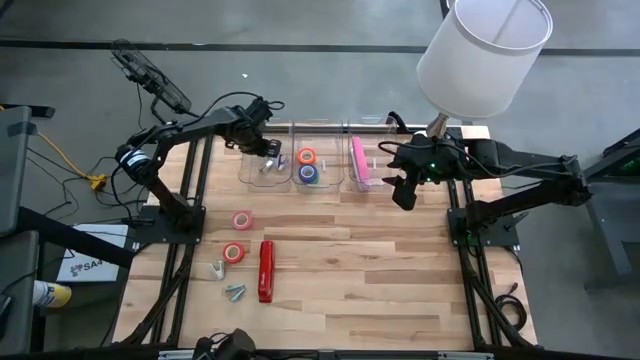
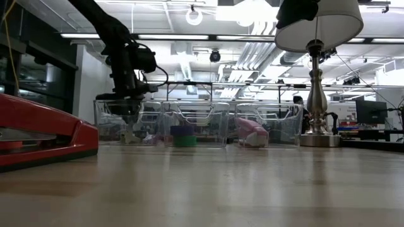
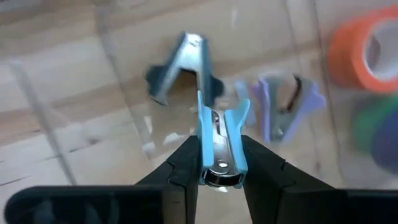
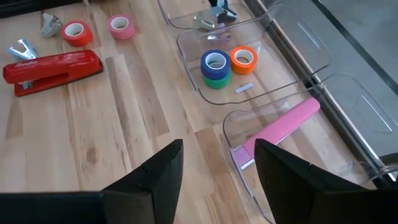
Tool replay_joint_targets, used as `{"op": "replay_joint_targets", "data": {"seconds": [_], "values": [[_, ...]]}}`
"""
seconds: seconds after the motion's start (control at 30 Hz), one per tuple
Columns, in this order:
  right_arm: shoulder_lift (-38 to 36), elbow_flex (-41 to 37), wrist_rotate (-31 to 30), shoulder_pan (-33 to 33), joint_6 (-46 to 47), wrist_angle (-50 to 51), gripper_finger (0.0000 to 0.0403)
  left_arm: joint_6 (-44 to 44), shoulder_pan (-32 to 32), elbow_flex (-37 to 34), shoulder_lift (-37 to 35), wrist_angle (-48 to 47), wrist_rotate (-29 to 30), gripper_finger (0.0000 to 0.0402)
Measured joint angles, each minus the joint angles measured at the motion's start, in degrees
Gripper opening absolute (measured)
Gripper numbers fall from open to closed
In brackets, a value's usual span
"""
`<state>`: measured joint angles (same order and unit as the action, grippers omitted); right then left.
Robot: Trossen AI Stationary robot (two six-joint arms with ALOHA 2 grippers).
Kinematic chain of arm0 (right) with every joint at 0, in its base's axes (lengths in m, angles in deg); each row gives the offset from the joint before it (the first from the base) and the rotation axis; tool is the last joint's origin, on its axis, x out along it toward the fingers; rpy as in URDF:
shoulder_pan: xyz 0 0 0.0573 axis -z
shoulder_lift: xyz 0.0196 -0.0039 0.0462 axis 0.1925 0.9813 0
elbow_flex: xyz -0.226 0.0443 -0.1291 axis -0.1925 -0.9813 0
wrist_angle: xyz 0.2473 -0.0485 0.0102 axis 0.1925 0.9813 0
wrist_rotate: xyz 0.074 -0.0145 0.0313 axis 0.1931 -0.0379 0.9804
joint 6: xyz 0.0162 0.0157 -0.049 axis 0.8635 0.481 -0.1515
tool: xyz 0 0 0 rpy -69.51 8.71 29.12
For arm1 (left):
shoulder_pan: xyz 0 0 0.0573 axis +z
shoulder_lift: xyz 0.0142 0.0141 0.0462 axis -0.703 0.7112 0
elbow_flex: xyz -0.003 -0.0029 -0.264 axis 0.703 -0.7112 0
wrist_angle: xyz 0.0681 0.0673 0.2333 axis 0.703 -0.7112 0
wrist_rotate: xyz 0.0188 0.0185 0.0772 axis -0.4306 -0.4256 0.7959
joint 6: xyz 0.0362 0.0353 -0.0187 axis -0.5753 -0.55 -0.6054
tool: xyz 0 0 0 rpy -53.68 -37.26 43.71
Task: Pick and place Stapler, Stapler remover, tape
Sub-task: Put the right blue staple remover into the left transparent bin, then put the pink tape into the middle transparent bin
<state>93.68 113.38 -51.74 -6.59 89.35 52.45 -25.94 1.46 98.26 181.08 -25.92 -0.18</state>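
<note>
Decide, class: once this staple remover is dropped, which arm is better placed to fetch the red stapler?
Left, probably. The right gripper is open and empty, facing the pink stapler. The left gripper is shut on a blue staple remover over the left bin.

Staplers: two showing, red stapler [image 1: 266, 270] and pink stapler [image 1: 359, 163].
Tape: five rolls showing: pink roll [image 1: 242, 220], red roll [image 1: 234, 253], orange roll [image 1: 307, 156], blue roll [image 4: 215, 61], green roll [image 4: 216, 81].
Removers: five showing: first table remover [image 1: 217, 268], second table remover [image 1: 235, 292], dark remover [image 3: 180, 68], purple remover [image 3: 283, 106], light-blue remover [image 3: 221, 140].
Bins: three standing: left bin [image 1: 248, 178], middle bin [image 1: 320, 186], right bin [image 1: 380, 150].
Lamp [image 1: 483, 55]: one standing.
</note>
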Motion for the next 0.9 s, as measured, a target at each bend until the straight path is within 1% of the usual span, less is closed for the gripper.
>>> {"op": "replay_joint_targets", "data": {"seconds": [0.07, 0.17, 0.37, 0.47, 0.67, 0.83, 0.9], "values": [[0.0, 0.0, 0.0, 0.0, 0.1, -0.04, 0.0188, 1.49, -0.02, 0.0, 0.0, 0.06, 1.29, 0.0094], [0.02, 0.0, 0.0, 0.0, 0.37, -0.06, 0.0188, 2.17, -0.17, 0.0, 0.0, 1.19, 0.95, 0.01], [0.02, 0.0, 0.0, 0.0, 0.52, -0.06, 0.0188, 2.6, -0.44, 0.0, 0.0, 1.29, 1.23, 0.0098], [0.02, 0.0, 0.0, 0.0, 0.52, -0.06, 0.0188, 2.61, -0.44, 0.0, 0.0, 1.3, 1.1, 0.0106], [0.02, 0.0, 0.02, 0.0, 0.52, -0.06, 0.0188, 3.42, -0.48, 0.0, 0.0, 1.01, 1.03, 0.0143], [0.02, 0.0, 0.02, 0.0, 0.52, -0.06, 0.0188, 3.42, -0.48, 0.0, 0.0, 1.02, -0.39, 0.0179], [0.02, 0.0, 0.02, 0.0, 0.52, -0.06, 0.0188, 2.84, -0.39, 0.04, 0.0, 1.05, -1.8, 0.0189]]}}
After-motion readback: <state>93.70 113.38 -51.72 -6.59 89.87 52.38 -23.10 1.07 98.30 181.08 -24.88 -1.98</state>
